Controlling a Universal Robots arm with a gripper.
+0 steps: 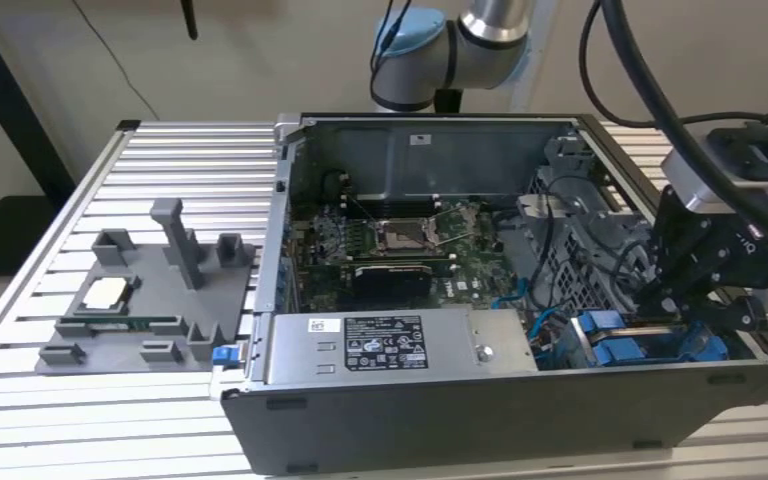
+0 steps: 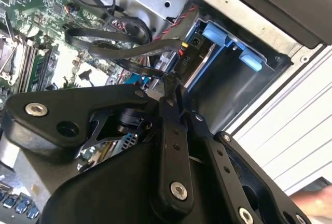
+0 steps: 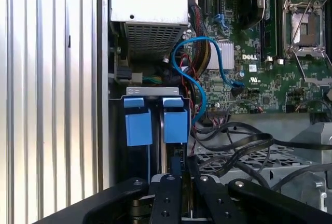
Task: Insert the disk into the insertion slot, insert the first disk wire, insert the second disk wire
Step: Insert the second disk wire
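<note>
The disk (image 2: pixel 203 60) stands edge-on in the insertion slot (image 3: pixel 136 91) at the case's front corner, on the exterior view's right. Its blue carrier tabs (image 3: pixel 175 120) stick out of the bay, and the carrier frame (image 1: pixel 624 348) is seen in the exterior view. A black connector (image 2: pixel 190 45) with red, yellow and black leads sits against the disk's edge. My gripper (image 2: pixel 172 81) hangs just over the bay with its fingers pressed together on the end of a black flat disk wire (image 2: pixel 129 53). That wire loops back over the drive cage (image 3: pixel 233 142). The gripper (image 3: pixel 180 164) (image 1: pixel 651 315) is level with the blue tabs.
The open computer case (image 1: pixel 491 420) lies on a slatted metal table (image 1: pixel 171 150). A grey power supply box (image 1: pixel 384 345) sits beside the bay, with the motherboard (image 1: pixel 398 250) and its processor socket (image 3: pixel 306 27) behind. A blue cable (image 3: pixel 199 86) curves past the bay. A grey fixture (image 1: pixel 144 300) rests outside the case.
</note>
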